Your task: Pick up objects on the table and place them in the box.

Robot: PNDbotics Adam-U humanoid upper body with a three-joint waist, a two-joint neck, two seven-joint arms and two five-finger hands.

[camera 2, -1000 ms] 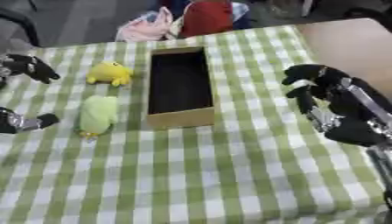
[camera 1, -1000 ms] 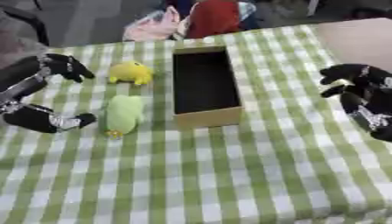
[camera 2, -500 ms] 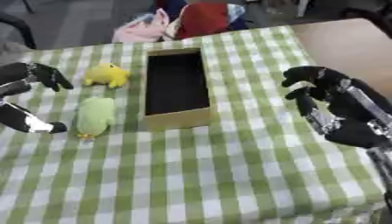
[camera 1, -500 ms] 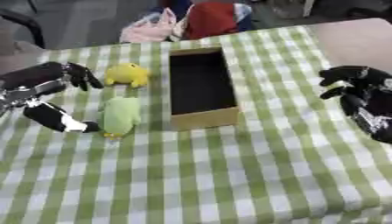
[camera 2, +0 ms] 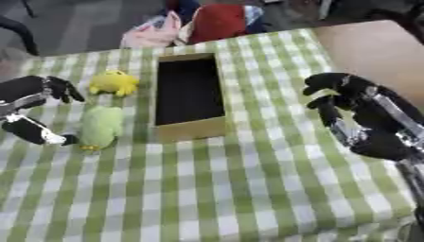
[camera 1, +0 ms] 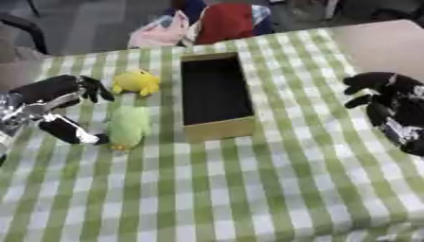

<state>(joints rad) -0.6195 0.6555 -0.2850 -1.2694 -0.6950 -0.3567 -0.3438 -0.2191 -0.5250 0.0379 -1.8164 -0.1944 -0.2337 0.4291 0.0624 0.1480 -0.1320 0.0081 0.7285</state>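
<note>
Two toys, one box, two hands, catalogued by descending size:

Table (camera 1: 248, 189): covered with a green-and-white checked cloth; fills most of both views, lying slightly askew.

Box (camera 1: 217, 127): long open cardboard box with a dark interior, at the centre of the table, its length running near to far; nothing is visible inside it.

Right hand (camera 2: 352, 113): black, at the right side of the table, well apart from the box and both toys; fingers loosely curved and spread, holding nothing.

Left hand (camera 1: 51, 97): black with silver parts, at the left edge of the table; opened wide, fingers (camera 1: 92, 90) at the far side near the yellow toy, thumb (camera 1: 70, 131) at the near side just beside the green toy; whether the thumb touches the toy cannot be told. Nothing is enclosed in it.

Bundle of cloth (camera 1: 211, 21): pink, red and blue items, beyond the far edge of the table, behind the box.

Green toy (camera 1: 128, 125): pale green soft figure, lying on the cloth just left of the box's near half, length running near to far.

Yellow toy (camera 1: 136, 82): small bright yellow soft figure, on the cloth left of the box's far half, just beyond the green toy and apart from it.
</note>
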